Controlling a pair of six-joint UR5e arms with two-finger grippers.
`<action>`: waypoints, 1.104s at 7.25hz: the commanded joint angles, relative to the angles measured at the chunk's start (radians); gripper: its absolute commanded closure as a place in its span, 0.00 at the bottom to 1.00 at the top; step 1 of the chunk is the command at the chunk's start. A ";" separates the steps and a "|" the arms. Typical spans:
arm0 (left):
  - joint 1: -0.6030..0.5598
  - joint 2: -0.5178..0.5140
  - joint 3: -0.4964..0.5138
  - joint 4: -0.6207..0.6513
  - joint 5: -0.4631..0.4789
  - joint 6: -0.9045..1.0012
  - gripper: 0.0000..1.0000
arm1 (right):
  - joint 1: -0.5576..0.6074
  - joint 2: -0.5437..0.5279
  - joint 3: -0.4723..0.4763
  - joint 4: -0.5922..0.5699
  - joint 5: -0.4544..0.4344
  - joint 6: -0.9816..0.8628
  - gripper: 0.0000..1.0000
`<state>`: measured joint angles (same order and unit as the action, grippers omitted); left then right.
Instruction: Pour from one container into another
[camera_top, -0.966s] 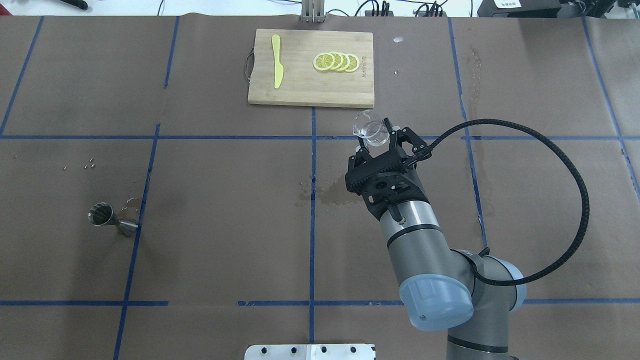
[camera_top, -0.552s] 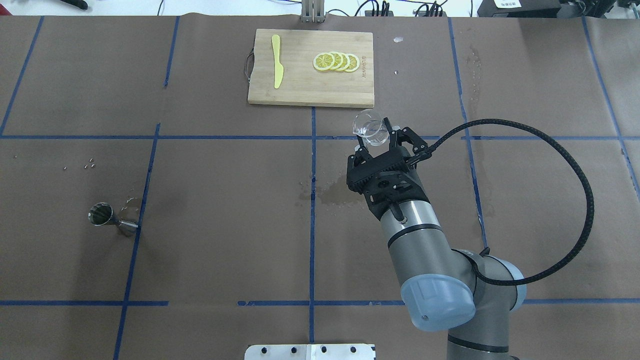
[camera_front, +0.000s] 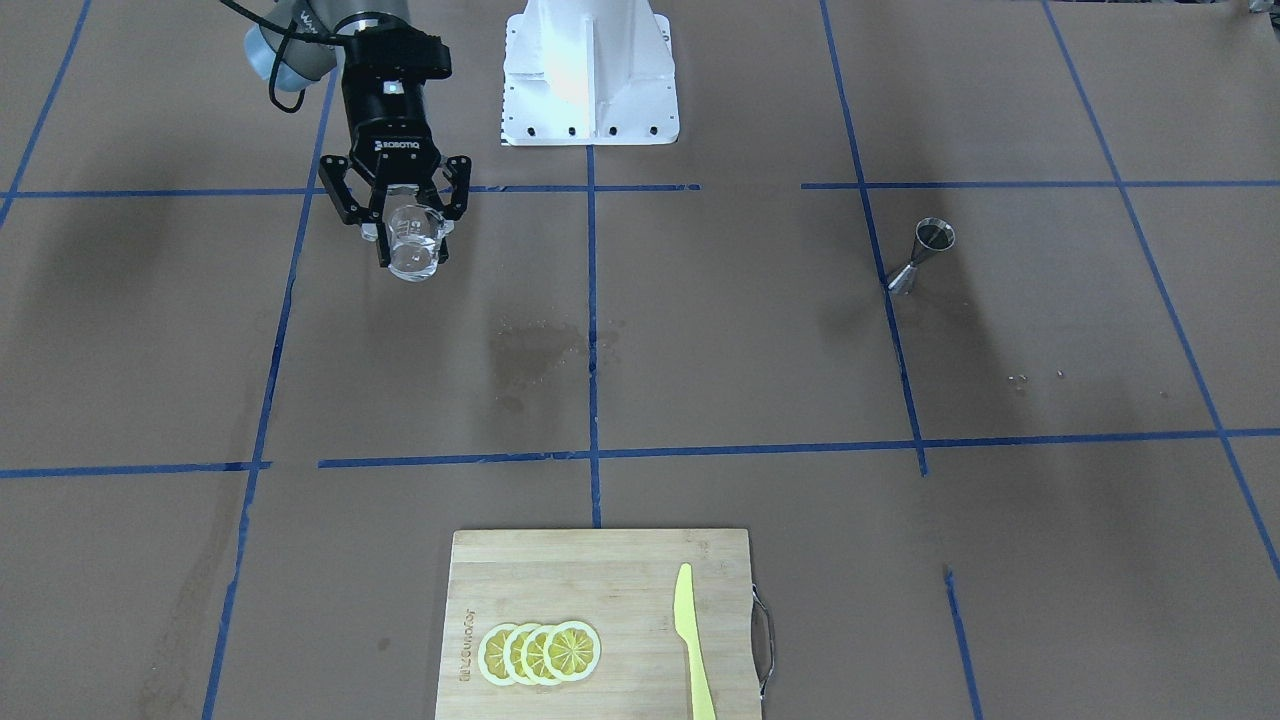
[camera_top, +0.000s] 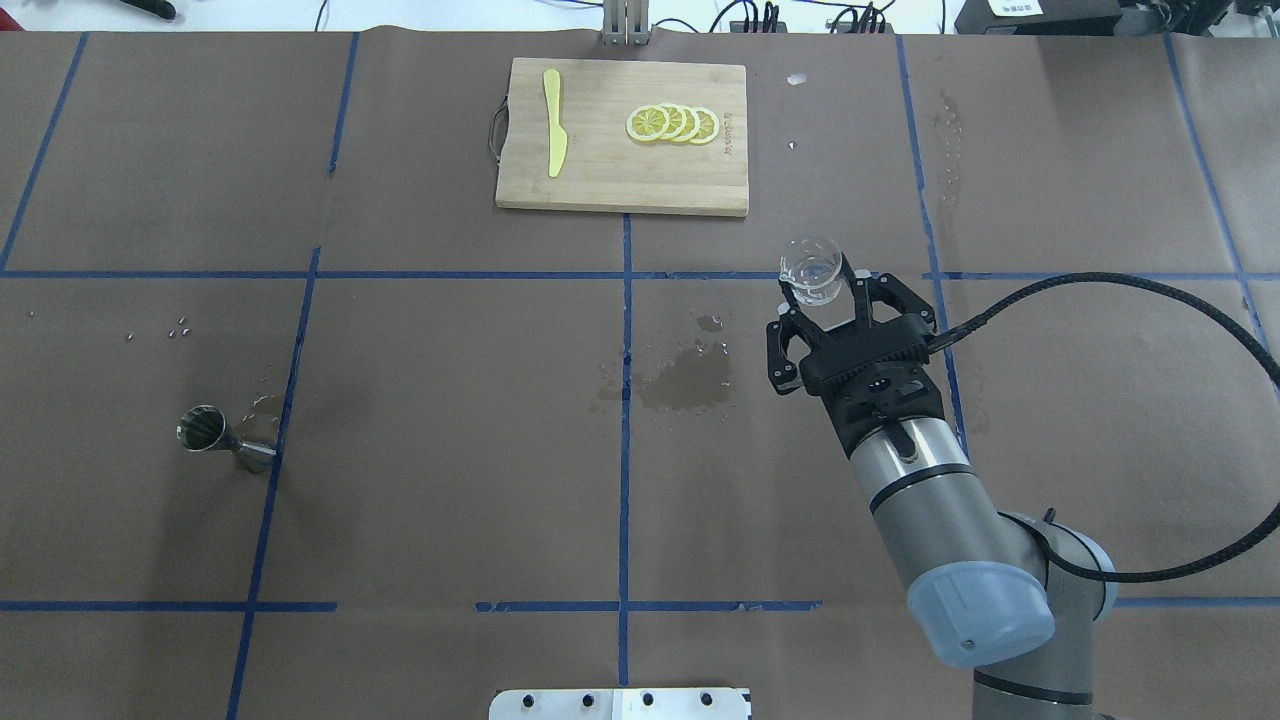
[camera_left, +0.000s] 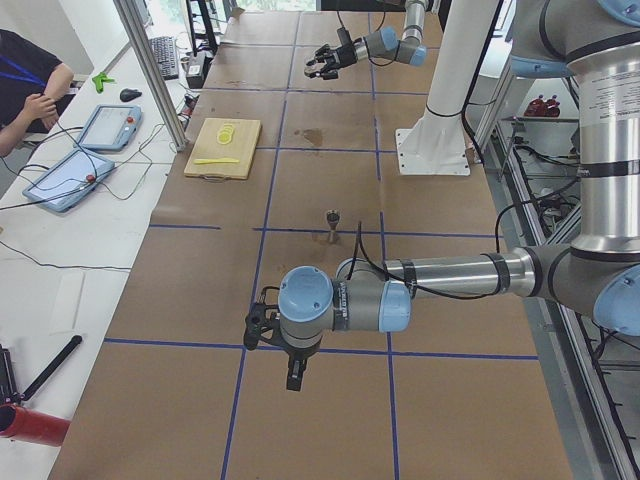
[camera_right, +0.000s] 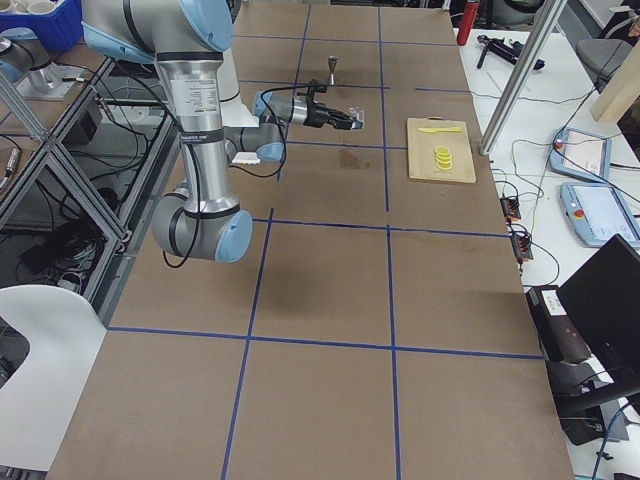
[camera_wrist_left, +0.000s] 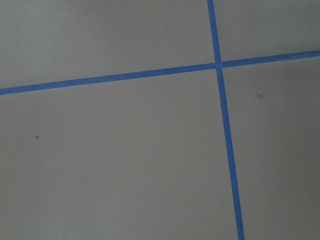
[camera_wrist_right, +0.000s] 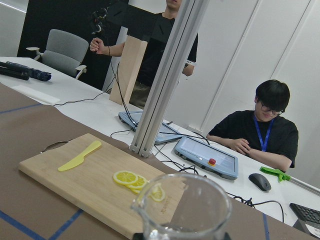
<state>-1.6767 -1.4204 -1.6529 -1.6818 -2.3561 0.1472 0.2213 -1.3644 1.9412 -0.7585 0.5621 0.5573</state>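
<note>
1. Overhead exterior: the right gripper (camera_top: 826, 296) is clamped on a glass beaker (camera_top: 812, 268), one black finger on each side of its wall. The beaker is upright, mouth up.
2. The beaker is thin, clear glass, round w/ straight sides. It has a small pour lip on the rim (the right wrist view shows rim and lip close up).
3. Position: it's over the table's right half, near a dark wet patch (camera_top: 688, 382). It sits on the robot's side of the cutting board (camera_top: 620, 185), well apart from the jigger (camera_top: 215, 437).
4. The jigger is shiny steel, two cones joined at a narrow waist. It stands upright on the left half, just beside a blue tape line (camera_top: 268, 500), w/ small wet marks next to it.
5. The cutting board is pale wood, rectangular, w/ a wire loop handle on one short end, and lies at the far edge near ctr. On it are four overlapping lemon slices (camera_top: 672, 123) and a flat yellow knife (camera_top: 553, 122), lying apart.
6. The table (camera_top: 450, 520) is covered in matte brown paper w/ a taped grid.
7. The left gripper (camera_left: 256, 328) shows only in the exterior left view, and it's wide open. The left wrist view gives only paper and tape.
</note>
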 joint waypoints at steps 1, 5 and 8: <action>0.000 0.000 -0.002 -0.001 0.000 -0.001 0.00 | 0.003 -0.076 0.004 0.030 -0.010 0.135 1.00; -0.001 0.001 -0.001 -0.024 0.000 -0.001 0.00 | 0.001 -0.229 -0.011 0.030 -0.005 0.436 1.00; 0.000 0.001 -0.002 -0.026 0.000 -0.001 0.00 | -0.002 -0.280 -0.078 0.030 0.001 0.591 1.00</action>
<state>-1.6770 -1.4191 -1.6540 -1.7062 -2.3562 0.1454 0.2206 -1.6351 1.9060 -0.7293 0.5615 1.0880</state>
